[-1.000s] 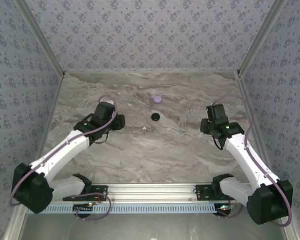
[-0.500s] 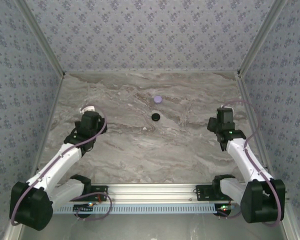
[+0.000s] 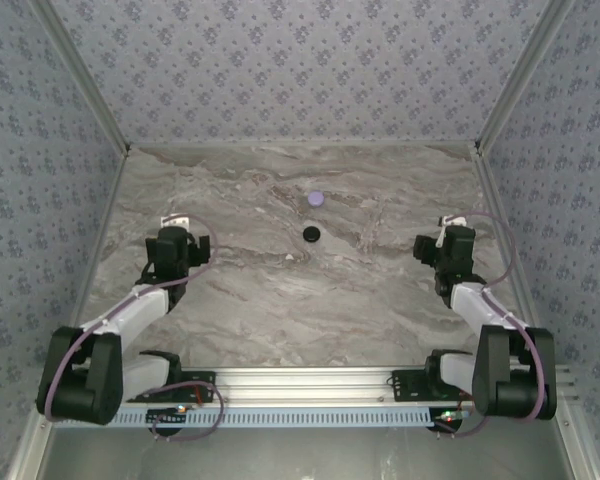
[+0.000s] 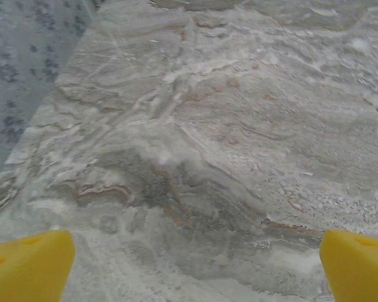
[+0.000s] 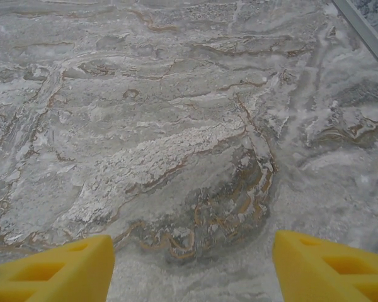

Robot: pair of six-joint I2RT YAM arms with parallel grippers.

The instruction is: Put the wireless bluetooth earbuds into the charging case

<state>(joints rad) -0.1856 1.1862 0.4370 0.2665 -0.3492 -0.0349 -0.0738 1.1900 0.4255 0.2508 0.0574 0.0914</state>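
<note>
Status: no insertion in hand right now, as I read it.

Left arm (image 3: 130, 310) sits near the left edge of the grey marbled table (image 3: 380, 300). The left jaws are spread wide, yellow fingertips (image 4: 28, 264) far apart, with nothing between them but bare marble.

Mid-table, towards the far side, is a small round black charging case (image 3: 311, 233). A small round pale lavender charging case (image 3: 315, 198) lies just behind it, near but not touching. Both are well apart from either arm.

Right arm (image 3: 485, 305) sits near the right edge. The right jaws are also parted wide, yellow fingertips (image 5: 50, 274) apart, holding nothing.

Wireless bluetooth earbuds: cannot tell where they are, too small to make out from overhead. A tiny dark speck (image 3: 292, 258) lies just beside the black case on its near-left. It could be a bud or a marble vein, can't call it.

Containers: both cases read as plain flat discs from above. I can't tell whether the lids are open or shut, or what is inside. If the buds are seated, the job is done or nearly so. If not, every bud is left to pick and place.
</note>
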